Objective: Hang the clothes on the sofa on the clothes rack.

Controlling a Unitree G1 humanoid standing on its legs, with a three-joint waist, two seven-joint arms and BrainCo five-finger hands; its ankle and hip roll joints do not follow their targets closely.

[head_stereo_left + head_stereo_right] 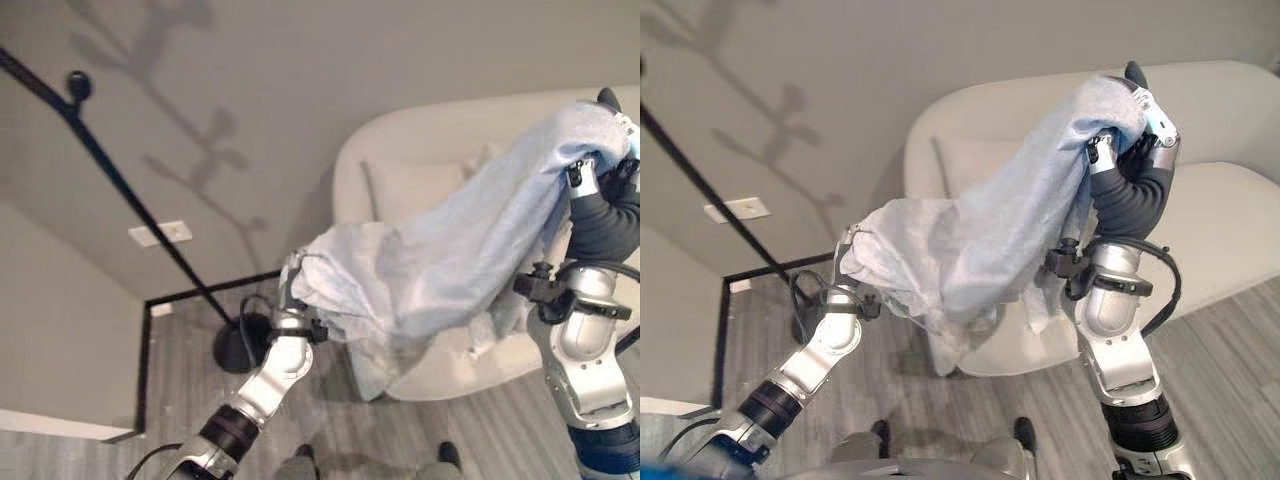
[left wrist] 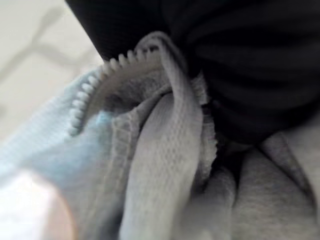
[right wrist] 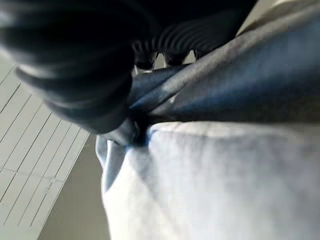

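A: What stood farthest to the left?

B: The black metal clothes rack [image 1: 120,180], a thin slanting pole with a round knob near its top and a round base on the grey wood-look floor [image 1: 190,350]. Nothing hung on it. A white wall socket [image 1: 160,233] sat on the grey wall just beside the pole.

A: And the left hand?

B: The left hand [image 1: 848,262] was near the rack's base, raised under one end of the pale blue-grey zip-up garment [image 1: 450,250]. Its fingers were nearly closed, gripping the cloth. Its wrist view showed a line of white zipper teeth [image 2: 90,85] and folded cloth right against the dark ribbed cover.

A: Where was the garment itself?

B: Stretched in the air between the two hands, sagging in the middle, its lower folds hanging in front of the cream rounded sofa [image 1: 1230,210].

A: And the right?

B: The right hand [image 1: 1140,125] was lifted high above the sofa, fingers curled round the garment's upper end, bunched cloth gripped in them.
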